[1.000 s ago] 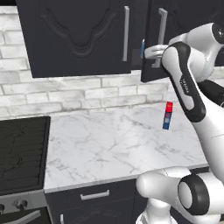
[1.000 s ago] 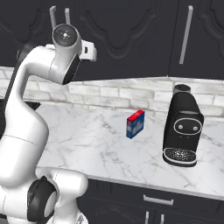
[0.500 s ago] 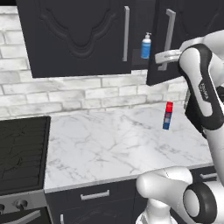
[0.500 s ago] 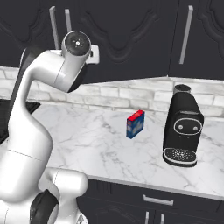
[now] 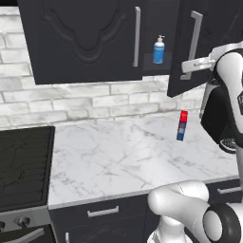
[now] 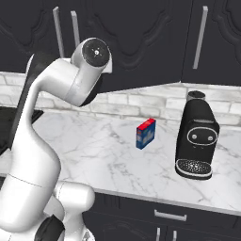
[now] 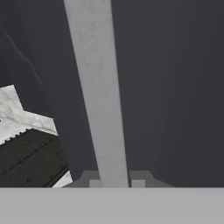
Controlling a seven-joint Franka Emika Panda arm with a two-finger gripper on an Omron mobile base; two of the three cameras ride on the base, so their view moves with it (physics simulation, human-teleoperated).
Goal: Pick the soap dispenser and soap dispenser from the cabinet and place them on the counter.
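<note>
A small bright-blue soap dispenser [image 5: 159,49] with a white pump stands on the shelf inside the dark cabinet [image 5: 85,38], in the gap behind the partly open right door [image 5: 182,47]. My gripper [image 5: 189,68] is shut on that door's long silver handle [image 5: 193,38], near its lower end. In the hand view the handle [image 7: 98,87] runs straight up from between my gripper's [image 7: 113,181] tips, against the dark door panel. The white marble counter [image 5: 118,156] lies below.
A slim red-topped blue box [image 5: 182,126] stands on the counter [image 6: 94,150] under the open door, also seen as [image 6: 145,133]. A black coffee machine [image 6: 195,141] sits at the right. The black stovetop [image 5: 23,166] borders the counter on the left.
The right cabinet door has swung further open with my gripper on its handle. My hand has moved right. The blue soap dispenser behind the door has come fully into sight.
</note>
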